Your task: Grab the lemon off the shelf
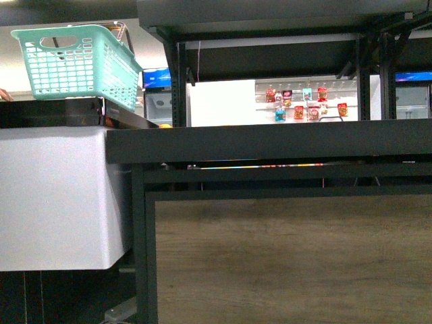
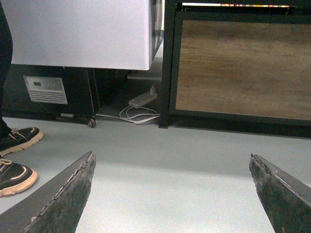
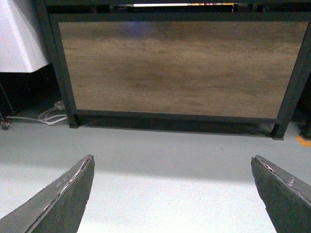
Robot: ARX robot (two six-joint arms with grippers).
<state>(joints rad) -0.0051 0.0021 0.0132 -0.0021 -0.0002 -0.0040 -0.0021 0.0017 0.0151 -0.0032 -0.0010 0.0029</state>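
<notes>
Front view: I'm looking straight at the shelf [image 1: 270,142], its wide black tray rim running across mid-frame, and neither arm shows here.
Lemon: I can only make out a small yellow sliver [image 1: 165,125] peeking over the rim at the tray's left end. I cannot tell if that is the lemon, and the rim hides the rest of the tray.
Below the tray: a wood panel [image 1: 290,256] fills the frame between the black posts.
Left of the shelf: a white cabinet [image 1: 54,196] stands just beside it, with a teal basket [image 1: 74,61] up on top.
Far behind: small coloured packets [image 1: 304,101] hang on a bright wall.
Left end effector [image 2: 171,155]: released, fingers spread wide with nothing between them, low over the grey floor [image 2: 170,141]. It faces the gap where cabinet and shelf meet.
Left wrist extras: a white cable [image 2: 138,114] lies coiled near the post, and someone's black shoes [image 2: 14,160] are at the edge.
Right end effector [image 3: 172,157]: also released and empty, low over the floor, squarely facing the wood panel.
</notes>
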